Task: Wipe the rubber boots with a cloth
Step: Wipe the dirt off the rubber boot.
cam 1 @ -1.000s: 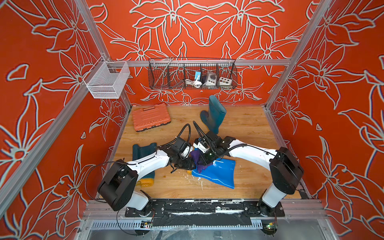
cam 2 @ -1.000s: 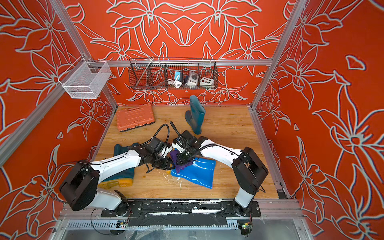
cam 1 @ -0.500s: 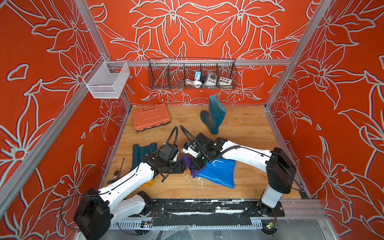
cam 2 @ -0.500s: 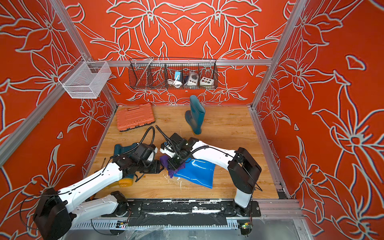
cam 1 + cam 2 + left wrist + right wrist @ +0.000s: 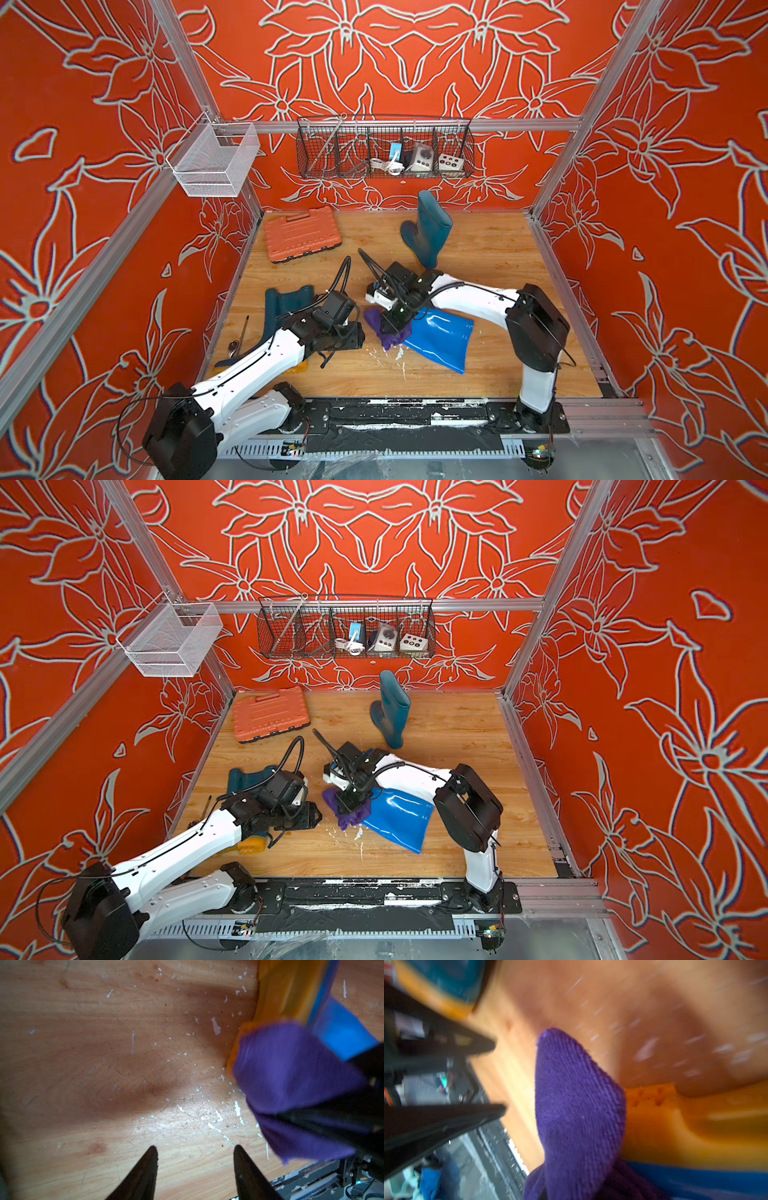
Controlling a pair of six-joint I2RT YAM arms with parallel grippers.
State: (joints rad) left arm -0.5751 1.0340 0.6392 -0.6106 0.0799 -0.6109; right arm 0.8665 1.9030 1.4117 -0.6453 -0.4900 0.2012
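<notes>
- The left claw [image 5: 195, 1147] hovers low over the bare wooden floor [image 5: 478, 374], its jaws apart and holding nothing. It sits just beside the blue boot's foot end, likely standing by to steady the boot.
- The blue boot [image 5: 440, 336] lies flat on its side near the front, so its long glossy shaft faces up for rubbing.
- The right claw [image 5: 397, 324] is clamped on the bunched purple cloth [image 5: 390, 340] and presses it down at the boot's foot end. There the cloth folds over the edge of the yellow sole [image 5: 286, 991].
- White flecks [image 5: 399, 353] dot the floor just beside the cloth.
- The lying teal boot [image 5: 286, 299] rests on its side behind the left arm, near the left wall, apart from the wiping.
- The upright teal boot [image 5: 428, 228] stands farther back, close behind the right arm.
- The orange case [image 5: 301, 235] lies flat at the back left, out of the way.
- The wire basket [image 5: 384, 149] hangs on the back wall, holding small gadgets.
</notes>
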